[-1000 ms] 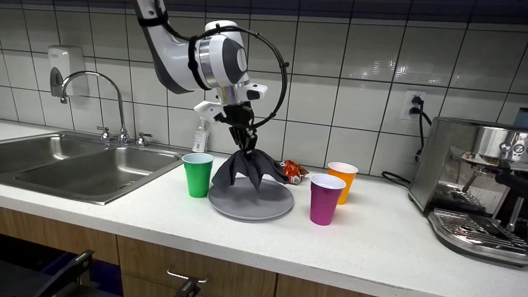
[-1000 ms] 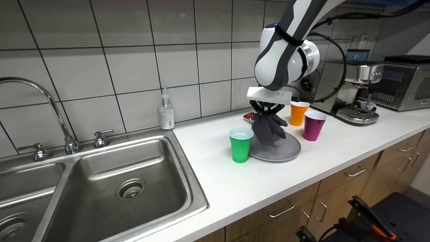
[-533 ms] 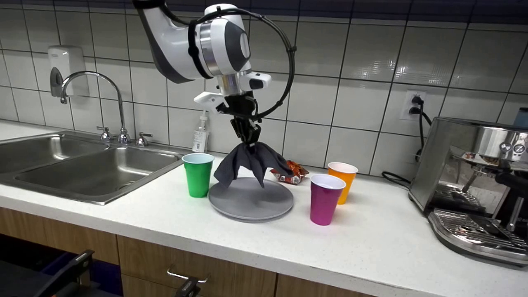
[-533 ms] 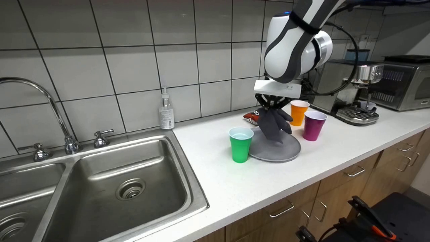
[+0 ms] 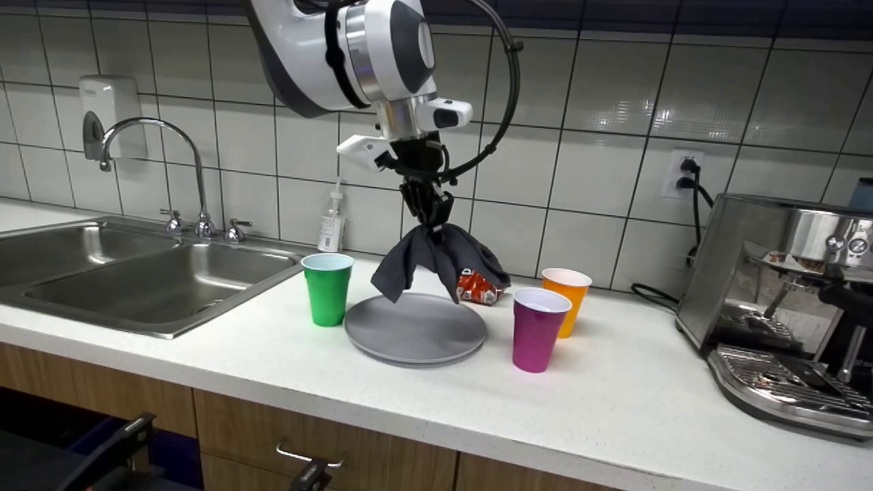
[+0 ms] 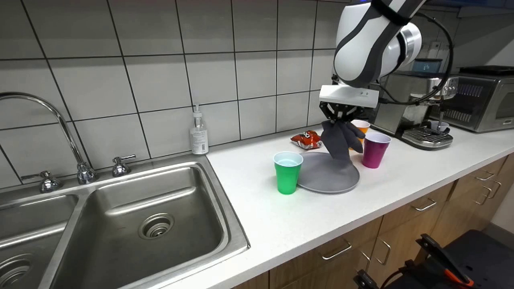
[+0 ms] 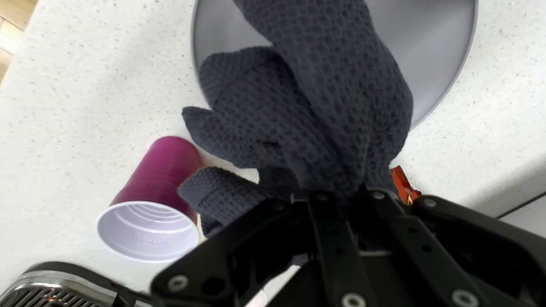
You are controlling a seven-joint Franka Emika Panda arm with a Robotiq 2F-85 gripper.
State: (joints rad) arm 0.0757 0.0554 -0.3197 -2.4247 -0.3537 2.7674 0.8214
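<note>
While the closed fingers pinch a gathered fold between them, the dark grey cloth hangs in loose drapes above the grey plate and partly beyond its edge. The plate lies flat on the white table; a green cup stands upright just beside it, a purple cup and an orange cup stand across from that one, and a red packet lies near the tiled wall. Whether the lowest corner brushes the plate cannot be told. Good handling of the suspended cloth calls, in judgement, for a firm pinch, slow travel and enough height for every drape to clear the cup rims, since one fold overlaps the purple cup in the wrist view and could, if low, catch or topple it. Abrupt turns would probably set the free corners swinging, so the light-looking cups deserve a generous margin.
</note>
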